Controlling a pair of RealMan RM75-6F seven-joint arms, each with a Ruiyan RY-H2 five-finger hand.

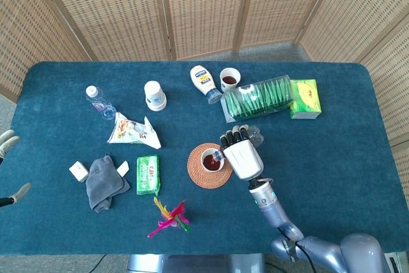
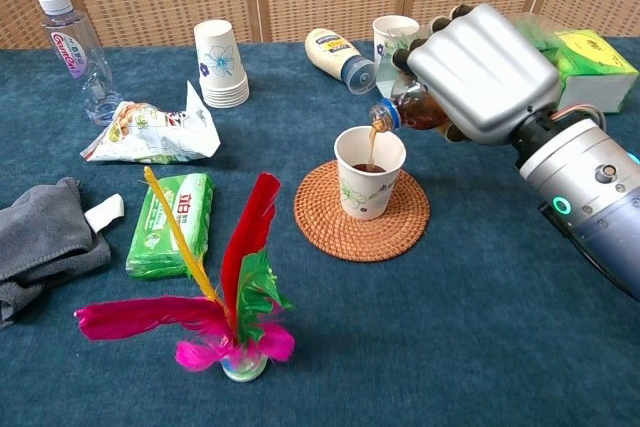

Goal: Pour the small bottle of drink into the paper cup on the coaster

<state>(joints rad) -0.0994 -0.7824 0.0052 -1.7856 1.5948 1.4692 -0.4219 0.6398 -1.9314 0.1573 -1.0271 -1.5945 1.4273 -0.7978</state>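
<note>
My right hand (image 2: 485, 72) (image 1: 241, 155) grips the small bottle of brown drink (image 2: 410, 110), tipped on its side with the mouth over the paper cup (image 2: 369, 173) (image 1: 211, 160). A thin brown stream runs from the bottle mouth into the cup, which holds dark liquid. The cup stands upright on the round woven coaster (image 2: 395, 232) (image 1: 197, 175). Most of the bottle is hidden under the hand. Only the fingertips of my left hand (image 1: 7, 142) show at the far left edge of the head view, apart and holding nothing.
A stack of paper cups (image 2: 221, 64), a water bottle (image 2: 76, 51), a snack bag (image 2: 150, 128), a green wipes pack (image 2: 176, 223), a grey cloth (image 2: 45, 238) and a feather shuttlecock (image 2: 236, 312) lie left. A mayonnaise bottle (image 2: 340, 57), another cup (image 2: 394, 34) and green boxes (image 1: 271, 98) sit behind.
</note>
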